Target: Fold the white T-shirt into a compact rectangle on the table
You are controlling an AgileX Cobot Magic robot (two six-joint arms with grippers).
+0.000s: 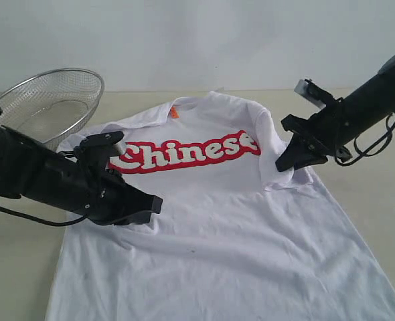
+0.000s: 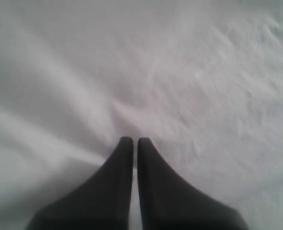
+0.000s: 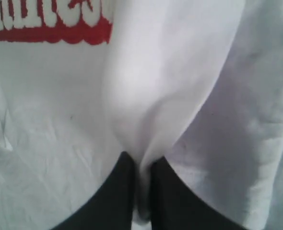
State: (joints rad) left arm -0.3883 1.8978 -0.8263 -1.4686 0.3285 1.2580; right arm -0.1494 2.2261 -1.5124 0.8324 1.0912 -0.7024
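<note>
On the pale beige table (image 1: 375,200), the white T-shirt (image 1: 217,234) is spread face up, with its collar toward the far side and its hem cut off by the near edge of the exterior view. The red "Chinese" lettering (image 1: 184,152) is seen across the chest, and a small orange neck tag (image 1: 174,112) is seen inside the collar. The sleeve on the right of the exterior view is folded inward over the shirt's body, just beside the end of the lettering. A fold of this cloth is pinched between the closed jaws of the right gripper (image 3: 140,160), as is shown in the right wrist view, where the fabric is drawn into a ridge running away from the fingertips. The left gripper (image 2: 134,141) is held low over the shirt on the left of the exterior view, below the start of the lettering. Its jaws are closed, tip almost against tip, and faint wrinkles converge on them, but whether any cloth is caught between them cannot be told. A silver wire-mesh basket (image 1: 47,100) is seen at the far left of the table, near the shirt's other sleeve and apart from both grippers.
</note>
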